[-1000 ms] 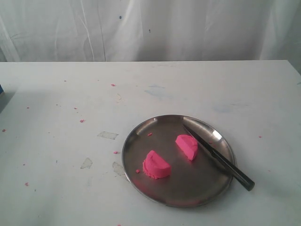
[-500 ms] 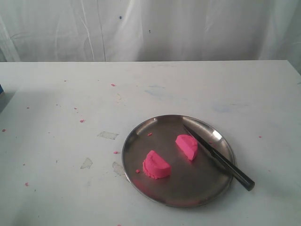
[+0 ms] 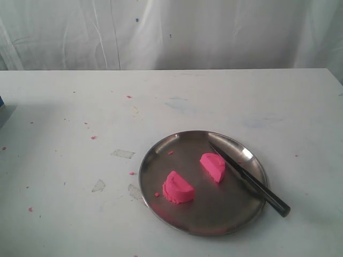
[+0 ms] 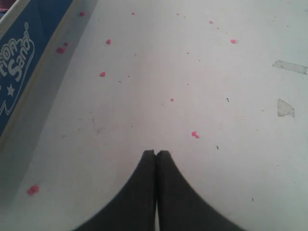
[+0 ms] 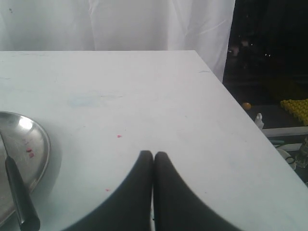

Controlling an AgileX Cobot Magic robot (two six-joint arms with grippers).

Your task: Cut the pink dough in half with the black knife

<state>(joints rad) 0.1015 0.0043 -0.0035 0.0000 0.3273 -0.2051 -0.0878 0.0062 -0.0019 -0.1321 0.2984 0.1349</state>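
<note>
Toward near right part of desk: pink dough (image 3: 178, 188), two half-rounds apart on steel plate (image 3: 161, 160); looks soft, light, easily dented. Black knife (image 3: 247, 179) beside far half; stiff, slim; grasp handle overhanging rim. Left gripper (image 4: 156, 153), right gripper (image 5: 153, 154): fingertips pressed together, empty.

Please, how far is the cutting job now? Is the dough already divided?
Done: the pink dough lies as two separate half-round pieces on the steel plate. The black knife rests across the plate's rim, released. In hand: nothing; the left gripper and right gripper have jaws closed, both empty. Left: seemingly nothing.
</note>
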